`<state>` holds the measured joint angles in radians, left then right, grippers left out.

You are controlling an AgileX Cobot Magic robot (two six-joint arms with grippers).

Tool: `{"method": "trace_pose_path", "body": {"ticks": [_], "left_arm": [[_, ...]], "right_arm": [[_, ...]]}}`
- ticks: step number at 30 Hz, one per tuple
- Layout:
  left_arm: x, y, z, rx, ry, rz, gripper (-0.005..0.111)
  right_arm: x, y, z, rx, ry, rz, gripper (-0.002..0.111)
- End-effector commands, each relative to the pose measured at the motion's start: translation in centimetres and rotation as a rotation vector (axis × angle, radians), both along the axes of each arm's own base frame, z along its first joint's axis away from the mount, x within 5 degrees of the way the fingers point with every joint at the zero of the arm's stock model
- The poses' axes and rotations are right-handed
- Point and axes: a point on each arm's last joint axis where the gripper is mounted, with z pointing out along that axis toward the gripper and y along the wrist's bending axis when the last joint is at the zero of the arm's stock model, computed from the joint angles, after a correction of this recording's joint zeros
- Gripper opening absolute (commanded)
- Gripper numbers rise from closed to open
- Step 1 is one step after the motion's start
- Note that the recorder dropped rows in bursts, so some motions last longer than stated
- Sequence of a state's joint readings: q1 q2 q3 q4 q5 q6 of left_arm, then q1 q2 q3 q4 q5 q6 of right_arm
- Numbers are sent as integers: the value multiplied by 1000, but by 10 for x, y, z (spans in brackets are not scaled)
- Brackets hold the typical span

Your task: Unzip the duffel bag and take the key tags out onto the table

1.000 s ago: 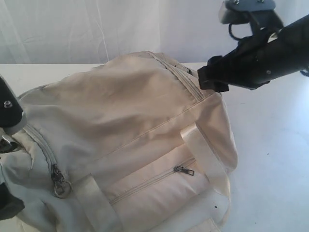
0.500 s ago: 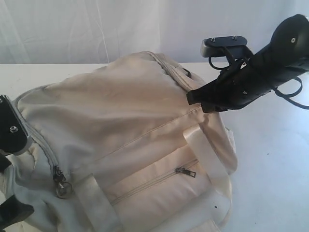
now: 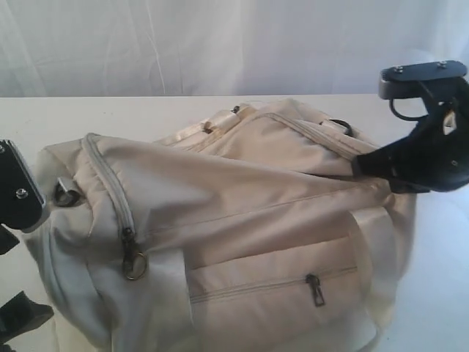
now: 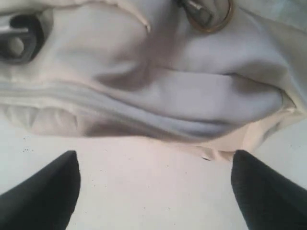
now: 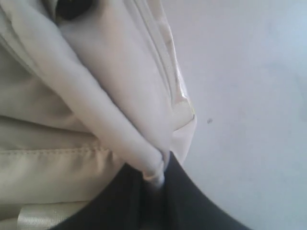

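The cream duffel bag (image 3: 242, 220) lies stretched across the white table (image 3: 440, 286), its grey zippers closed. A brass pull ring (image 3: 135, 265) hangs from the zipper at the bag's left end; it also shows in the left wrist view as the ring (image 4: 209, 17). My right gripper (image 3: 366, 167) is shut on a fold of the bag's fabric (image 5: 144, 158) at its right end. My left gripper (image 4: 156, 184) is open just off the bag's left end, above bare table, holding nothing. The key tags are not in view.
A side pocket zipper pull (image 3: 316, 290) hangs on the bag's front. Webbing handles (image 3: 220, 121) lie on the far top. A pale curtain (image 3: 220, 44) closes the back. Bare table (image 3: 66, 117) shows behind the bag on the left.
My right gripper has pulled the bag's end to the right and lower, stretching and flattening the bag. The pull ring and the bag's left end have shifted right. The left arm moved down a little.
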<state>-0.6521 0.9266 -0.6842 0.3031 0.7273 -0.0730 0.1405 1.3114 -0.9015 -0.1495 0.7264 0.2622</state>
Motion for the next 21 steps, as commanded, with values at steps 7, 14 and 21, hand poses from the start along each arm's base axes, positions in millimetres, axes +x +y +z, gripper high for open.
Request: {"method": "trace_pose_path", "body": {"ticks": [7,14,21], "left_arm": [[-2,2,-2,2,14,10,86],[-2,1,-1,-12,4,7,86],[0,3,0,-21,-8,79,86]], "right_arm": [[-87,-23,9,-58,6,-68,0],[-101,-23,9,-48,-72,-51,0],[-85,-20,21,-35,-206,-9,18]]}}
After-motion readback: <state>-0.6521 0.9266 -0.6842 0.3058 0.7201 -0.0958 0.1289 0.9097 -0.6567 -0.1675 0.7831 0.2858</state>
